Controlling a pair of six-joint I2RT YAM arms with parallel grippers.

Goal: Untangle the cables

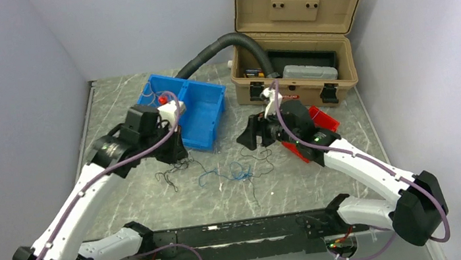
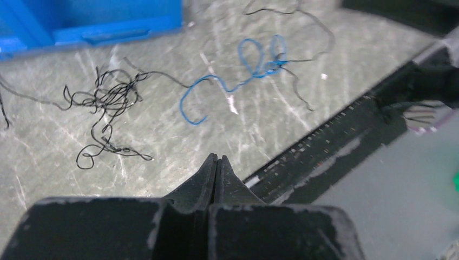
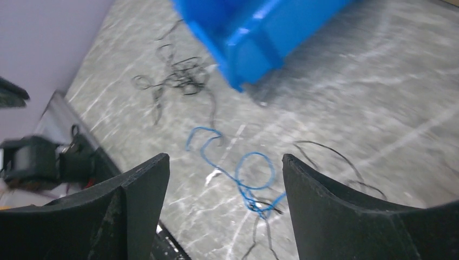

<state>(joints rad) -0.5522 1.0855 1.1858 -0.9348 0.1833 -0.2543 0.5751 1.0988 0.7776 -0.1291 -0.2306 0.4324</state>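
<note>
Now, nearest the arm bases, a black rail runs along the near edge of the counter. Just beyond it the cables lie loose on the marbled surface. A black tangle sits to the left, a blue wire curls in loops at the middle, and thin black strands trail off to the right. The left tool hangs over the tangle, its fingers pressed flat together. The right tool hangs over the blue loops with its fingers spread wide, gripping nothing. Behind the tangle sits a blue bin, crowding the left tool. Farthest back, a tan case stands open, with a black corrugated hose arching from it toward the bin.
</note>
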